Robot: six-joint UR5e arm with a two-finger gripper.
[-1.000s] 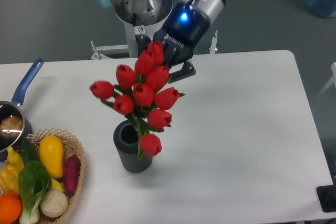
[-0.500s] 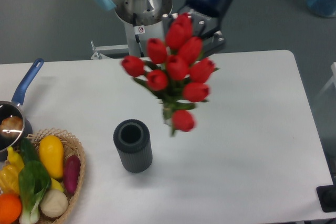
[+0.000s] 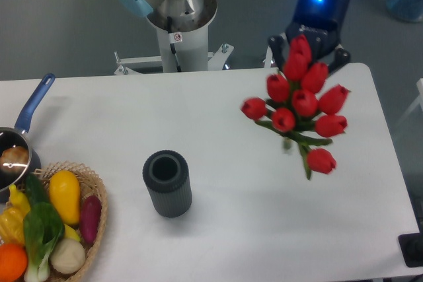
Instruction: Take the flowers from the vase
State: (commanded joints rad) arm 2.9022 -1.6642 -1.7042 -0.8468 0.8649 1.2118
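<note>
Since a second ago the red tulip bunch point(image 3: 301, 107), already out of the ribbed dark grey vase point(image 3: 167, 183), has travelled from the middle of the frame to the upper right, carried by the hand point(image 3: 308, 43). The vase now stands with its mouth bare on the white desk point(image 3: 225, 130), lower left of centre, well apart from the flowers.

The bunch hangs in the air over the right part of the desk, buds fanned out and stems trailing down toward the lower right. The hand sits behind the topmost buds, which hide the fingertips; it appears pinched on the bunch, since the tulips ride along with it, but exactly where it grips cannot be told.

The tulips look light, and they keep their shape while being swung, so they are probably artificial and fairly springy. The buds would likely squash or slip under pressure; the gathered stems, where the bunch is narrowest, seem the firmer place to hold.

At the left edge sit a blue-handled saucepan point(image 3: 20, 143) and a wicker basket of vegetables point(image 3: 53, 229).
</note>
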